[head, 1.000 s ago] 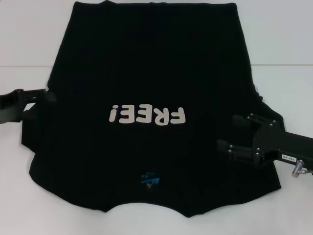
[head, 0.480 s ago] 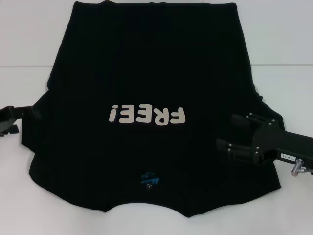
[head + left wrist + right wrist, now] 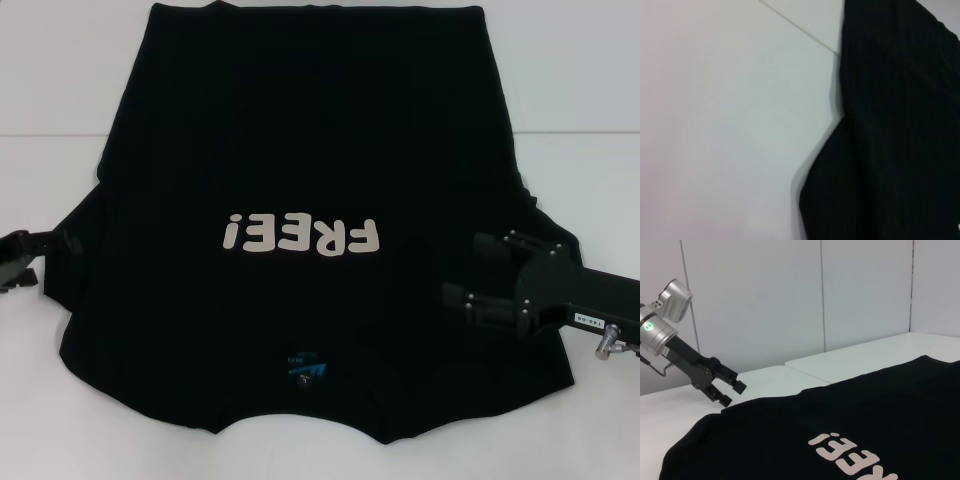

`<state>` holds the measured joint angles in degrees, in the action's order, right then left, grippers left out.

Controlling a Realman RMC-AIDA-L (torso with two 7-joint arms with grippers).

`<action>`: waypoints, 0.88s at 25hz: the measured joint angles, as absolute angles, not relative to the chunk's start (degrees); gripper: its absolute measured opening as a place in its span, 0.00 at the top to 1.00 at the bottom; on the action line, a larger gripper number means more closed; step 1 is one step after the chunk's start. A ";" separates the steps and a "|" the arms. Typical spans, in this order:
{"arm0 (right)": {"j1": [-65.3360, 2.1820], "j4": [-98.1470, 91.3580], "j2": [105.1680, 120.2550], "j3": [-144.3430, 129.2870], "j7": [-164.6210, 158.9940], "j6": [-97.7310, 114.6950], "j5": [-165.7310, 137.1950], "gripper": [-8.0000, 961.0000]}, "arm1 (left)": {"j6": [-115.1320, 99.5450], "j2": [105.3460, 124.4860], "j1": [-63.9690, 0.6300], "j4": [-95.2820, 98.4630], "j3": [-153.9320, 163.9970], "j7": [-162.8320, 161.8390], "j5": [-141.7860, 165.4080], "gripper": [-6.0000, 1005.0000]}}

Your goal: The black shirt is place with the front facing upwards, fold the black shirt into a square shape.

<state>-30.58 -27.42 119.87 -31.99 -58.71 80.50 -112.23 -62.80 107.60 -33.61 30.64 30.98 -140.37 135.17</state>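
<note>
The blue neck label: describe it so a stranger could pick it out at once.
Start at the black shirt spread flat over the white table, with the left gripper at one sleeve and the right gripper over the other. Go from the white "FREE!" lettering toward the near collar edge. The neck label is the only blue mark on the black cloth.

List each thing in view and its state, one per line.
shirt: spread flat, front up, unfolded, "FREE!" showing.
left gripper: open, at the shirt's left sleeve edge, holding nothing.
right gripper: open, above the shirt's right side, holding nothing.
table: white, bears the shirt.
</note>
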 joint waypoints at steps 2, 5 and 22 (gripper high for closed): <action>-30.59 -27.43 119.87 -31.99 -58.71 80.50 -112.23 0.08 | -62.74 107.68 -33.52 30.31 30.97 -140.29 135.18 0.07; -30.59 -27.43 119.87 -32.09 -58.71 80.50 -112.23 0.08 | -62.66 107.71 -33.51 29.75 30.95 -140.22 135.18 0.07; -30.50 -27.42 119.87 -32.61 -58.71 81.16 -112.23 0.08 | -63.77 108.28 -34.99 29.25 30.97 -140.18 135.07 0.07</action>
